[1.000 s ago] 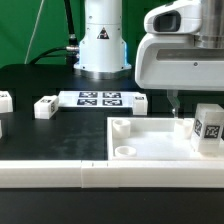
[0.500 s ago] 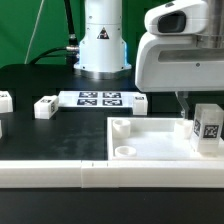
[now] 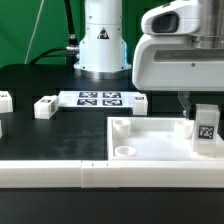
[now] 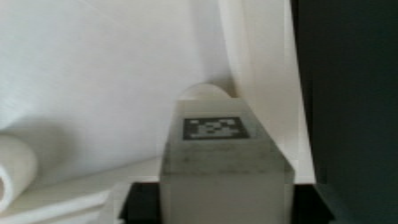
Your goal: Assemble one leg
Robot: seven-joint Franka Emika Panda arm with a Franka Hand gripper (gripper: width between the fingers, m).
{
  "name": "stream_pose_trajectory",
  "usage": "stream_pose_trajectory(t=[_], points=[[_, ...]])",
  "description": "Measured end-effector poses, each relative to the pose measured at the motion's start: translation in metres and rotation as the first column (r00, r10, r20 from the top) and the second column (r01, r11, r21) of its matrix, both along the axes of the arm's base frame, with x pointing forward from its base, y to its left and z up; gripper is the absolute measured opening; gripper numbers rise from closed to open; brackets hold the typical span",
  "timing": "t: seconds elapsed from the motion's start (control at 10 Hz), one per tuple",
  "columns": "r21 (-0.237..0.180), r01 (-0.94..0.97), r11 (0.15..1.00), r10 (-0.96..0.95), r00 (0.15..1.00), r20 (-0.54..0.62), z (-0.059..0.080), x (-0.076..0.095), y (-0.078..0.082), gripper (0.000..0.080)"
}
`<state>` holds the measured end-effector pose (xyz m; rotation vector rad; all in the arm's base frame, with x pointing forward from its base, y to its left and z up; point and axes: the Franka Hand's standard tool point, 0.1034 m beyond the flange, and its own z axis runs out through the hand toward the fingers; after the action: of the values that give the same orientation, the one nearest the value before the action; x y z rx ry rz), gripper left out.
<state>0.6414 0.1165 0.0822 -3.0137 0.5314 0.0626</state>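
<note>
The tool (image 3: 202, 108) is clamped on the leg (image 3: 206, 130), which is held upright over the panel (image 3: 150, 135) at the exterior view's right. Contact with the panel cannot be determined. A second leg (image 3: 45, 107) lies on the desk (image 3: 40, 135) near the marker board (image 3: 100, 98).

Light in the exterior view is bright and even, seemingly from overhead, with only faint soft shadows inside the white panel (image 3: 150, 140) and a dull sheen on the black table (image 3: 30, 125). White surfaces run close to washed out, and the picture is coarse and slightly soft. The wrist view is blurrier: the leg (image 4: 222, 160) sits close to the lens, its tag (image 4: 215, 128) fuzzy, the pale ground behind it glares, and a dark band along one edge shows no detail.
</note>
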Motion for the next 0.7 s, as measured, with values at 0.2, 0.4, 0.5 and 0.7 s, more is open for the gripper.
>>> stream_pose_trajectory(t=[0.2,0.4,0.5,0.7], points=[[0.004,0.228,0.974,-0.228,0.974,-0.006,-0.0005,-0.0004,-0.0013,0.0291],[0.004,0.476,0.880,-0.475,0.879,-0.028,-0.0007,0.0003,-0.0030,0.0291],[0.004,0.590,0.807,-0.590,0.807,-0.038,-0.0013,0.0006,-0.0027,0.0292],[-0.014,0.779,0.627,-0.778,0.626,-0.057,-0.0013,0.0003,-0.0029,0.0292]])
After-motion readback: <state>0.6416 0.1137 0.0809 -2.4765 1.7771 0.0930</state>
